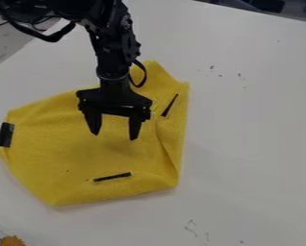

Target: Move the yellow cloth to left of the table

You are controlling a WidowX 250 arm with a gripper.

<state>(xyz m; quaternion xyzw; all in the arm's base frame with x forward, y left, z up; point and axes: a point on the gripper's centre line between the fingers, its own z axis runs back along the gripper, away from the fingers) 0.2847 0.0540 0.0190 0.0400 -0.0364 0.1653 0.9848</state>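
"On the bench (246, 144), where is the yellow cloth (72, 149) to be found?"

"Toward the left of the camera view, spread out beneath the claw (114, 136), with its right side creased by a long fold (172, 139)."

"And how is it expected to be handled?"

"As something light and soft, judging by its slack look. No breakage need be feared, but little shape is likely to be kept once it is lifted; it can easily be bunched or trailed. If only a flat patch is pinched, little may be caught and the bench may be scraped."

"Where is it best gripped, then?"

"At the fold, where some loose material is offered. The black strip (112, 177) near the lower edge is better avoided, since its stiffness cannot be judged."

"What can be said of the claw?"

"Its two fingers are set well apart, pointed down over the cloth, and nothing is clamped between them. Whether the cloth is touched by the tips cannot be told."
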